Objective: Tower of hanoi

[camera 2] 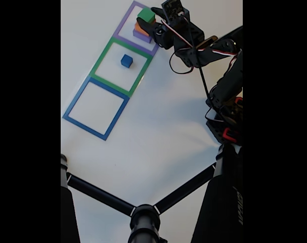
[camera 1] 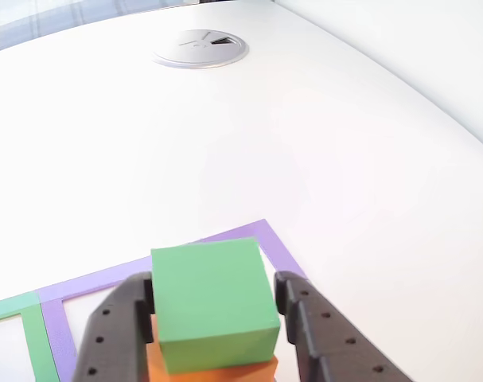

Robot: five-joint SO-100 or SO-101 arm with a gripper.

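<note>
The gripper (camera 1: 213,306) straddles the green block (camera 1: 213,306) atop orange (camera 1: 213,372), its fingers (camera 1: 114,334) apart from the block's sides.

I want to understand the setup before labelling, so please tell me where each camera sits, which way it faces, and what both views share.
Other view: sits low behind the gripper, facing forward over the white table; both black fingers flank the green block on the orange block.
Fixed view: sits high, looking down on the table; it shows the arm and three square outlines, with the blue cube in the green outline.
Shared: the green block, orange block, purple outline and gripper.
</note>
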